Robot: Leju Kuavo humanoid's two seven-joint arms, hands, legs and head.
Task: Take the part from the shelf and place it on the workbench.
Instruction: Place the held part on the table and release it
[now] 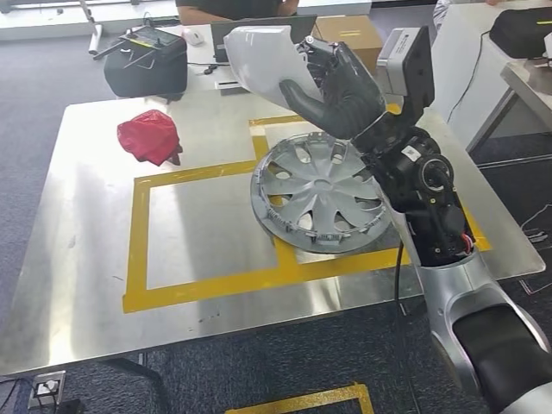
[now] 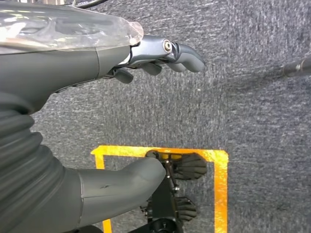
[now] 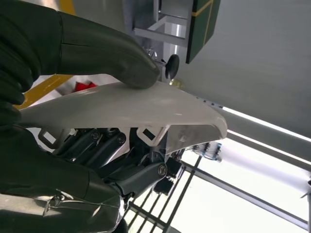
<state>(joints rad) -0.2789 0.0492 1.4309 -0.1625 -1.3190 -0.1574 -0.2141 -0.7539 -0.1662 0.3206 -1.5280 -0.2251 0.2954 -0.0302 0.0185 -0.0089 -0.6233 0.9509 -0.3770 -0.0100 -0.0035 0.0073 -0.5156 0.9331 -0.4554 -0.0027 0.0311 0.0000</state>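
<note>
We see the white part (image 1: pixel 260 59), its underside partly hidden by fingers, gripped in the right robot hand (image 1: pixel 338 90) above the worktop (image 1: pixel 84 259); the left robot hand (image 2: pixel 121 111) hangs empty, fingers apart.

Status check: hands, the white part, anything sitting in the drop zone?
Right hand grips white part above workbench. Left hand open, hanging over carpet. Hubcap lies on the taped zone.

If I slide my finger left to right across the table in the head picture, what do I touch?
Red cloth → hubcap → right arm.
</note>
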